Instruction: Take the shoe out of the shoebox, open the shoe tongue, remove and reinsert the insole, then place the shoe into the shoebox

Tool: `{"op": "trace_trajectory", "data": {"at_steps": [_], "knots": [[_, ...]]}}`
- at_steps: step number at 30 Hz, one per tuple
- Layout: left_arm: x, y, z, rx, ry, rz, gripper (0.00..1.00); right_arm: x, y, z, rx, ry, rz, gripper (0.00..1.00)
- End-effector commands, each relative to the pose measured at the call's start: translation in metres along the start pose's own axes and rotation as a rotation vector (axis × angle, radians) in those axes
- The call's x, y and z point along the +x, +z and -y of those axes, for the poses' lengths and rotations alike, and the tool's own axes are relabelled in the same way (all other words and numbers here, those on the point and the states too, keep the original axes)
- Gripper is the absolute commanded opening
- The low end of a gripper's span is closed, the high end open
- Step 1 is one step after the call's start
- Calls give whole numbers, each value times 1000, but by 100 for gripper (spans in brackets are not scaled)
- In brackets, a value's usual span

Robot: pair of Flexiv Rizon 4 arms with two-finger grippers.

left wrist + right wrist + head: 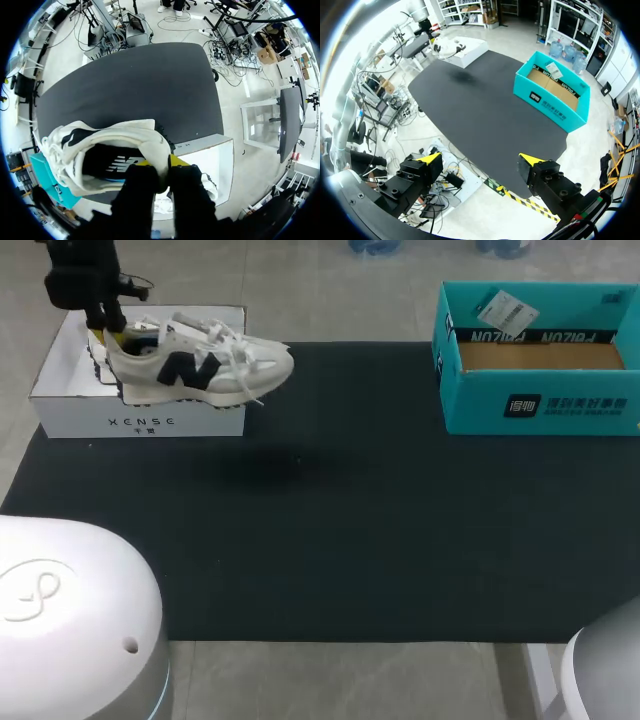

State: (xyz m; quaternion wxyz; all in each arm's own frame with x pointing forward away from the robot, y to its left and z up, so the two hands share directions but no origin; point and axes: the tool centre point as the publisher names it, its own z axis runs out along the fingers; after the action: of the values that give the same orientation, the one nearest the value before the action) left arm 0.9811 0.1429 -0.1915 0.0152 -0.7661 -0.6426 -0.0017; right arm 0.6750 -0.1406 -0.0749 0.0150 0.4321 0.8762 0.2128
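Left station: the left arm enters from the far left corner, and the left gripper is positioned over the white shoebox. The left wrist view shows the left gripper clamped on the heel collar of the shoe - one finger inside the opening, one against the outer heel, with a yellow tip visible at the rim.

The shoe is white with a dark side emblem. It is held roughly level, heel over the box and toe pointing right, projecting past the box's right wall above the black mat. Laces hang loose over the tongue. A dark insole is seated inside the shoe. Contact between the sole and the box cannot be confirmed, though a soft shadow lies on the mat ahead of the toe. In the left wrist view the white shoebox lies beneath the gripper.

Right station: a teal box sits open at the far right of the mat, well apart from the shoe, with a small card leaning against its far wall.

The right gripper has its fingers spread wide, grasping nothing - it hangs beyond the table's near edge, well apart from the teal box and the distant shoe.
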Motion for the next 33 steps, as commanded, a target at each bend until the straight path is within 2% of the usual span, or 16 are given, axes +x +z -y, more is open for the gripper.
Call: {"op": "trace_trajectory", "data": {"at_steps": [1, 5, 11, 20, 28, 33], "knots": [[-47, 2, 63, -71, 5, -26, 0, -1, 0, -2, 6, 1, -3, 100], [-84, 7, 96, -66, 30, -21, 0, -1, 0, -2, 6, 1, -3, 100], [-132, 13, 131, -86, 66, -31, 0, -1, 0, -2, 6, 1, -3, 100], [-184, 22, 165, -84, 125, -33, 0, -1, 0, -2, 6, 1, -3, 100], [-206, 28, 177, -67, 121, -36, 0, -1, 0, -2, 6, 1, -3, 100], [-207, 28, 177, -68, 115, -35, 0, -1, 0, -2, 6, 1, -3, 100]]}}
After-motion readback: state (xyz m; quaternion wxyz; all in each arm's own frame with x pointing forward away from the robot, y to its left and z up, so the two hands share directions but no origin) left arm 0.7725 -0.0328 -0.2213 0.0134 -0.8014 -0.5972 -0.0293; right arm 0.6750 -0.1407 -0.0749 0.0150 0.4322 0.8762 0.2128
